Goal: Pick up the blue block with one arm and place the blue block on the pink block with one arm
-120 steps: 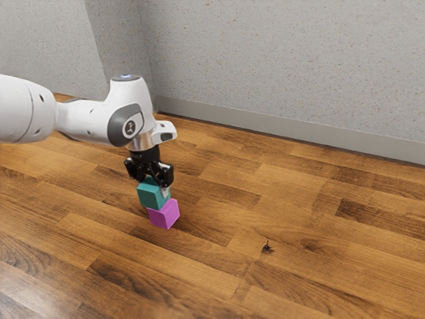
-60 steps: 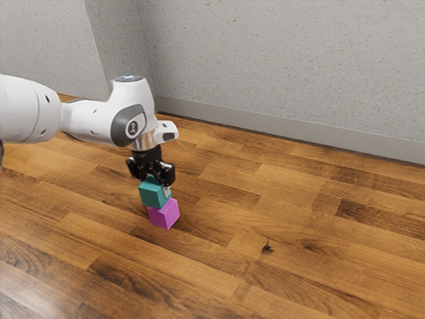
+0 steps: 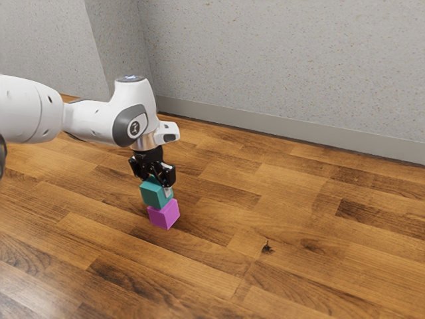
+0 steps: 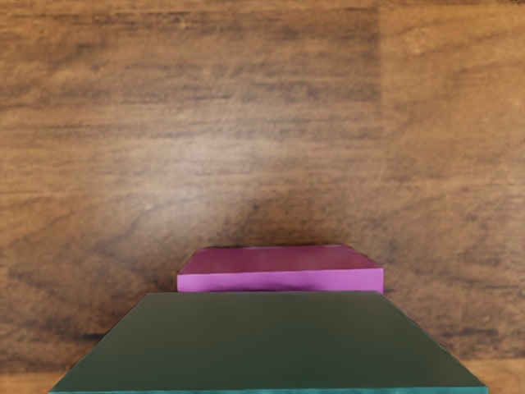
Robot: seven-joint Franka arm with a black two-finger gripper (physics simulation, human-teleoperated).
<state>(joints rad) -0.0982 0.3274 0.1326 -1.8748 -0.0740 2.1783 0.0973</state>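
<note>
The blue block [image 3: 154, 195], teal in shade, sits directly over the pink block [image 3: 164, 214] on the wooden floor, their faces touching or nearly so. My gripper [image 3: 155, 183] comes down from above and is shut on the blue block's upper part, a black finger on each side. In the wrist view the blue block [image 4: 271, 343] lies dark and large just under my hand, and the pink block [image 4: 279, 271] juts out beyond it.
The wooden floor [image 3: 299, 219] stretches toward the exterior view's right. A grey wall with a skirting board [image 3: 285, 126] runs behind. A small dark mark [image 3: 267, 248] lies on the floor.
My arm and the held blue block have shifted very slightly toward the exterior view's right over the pink block. The pink block has not moved.
</note>
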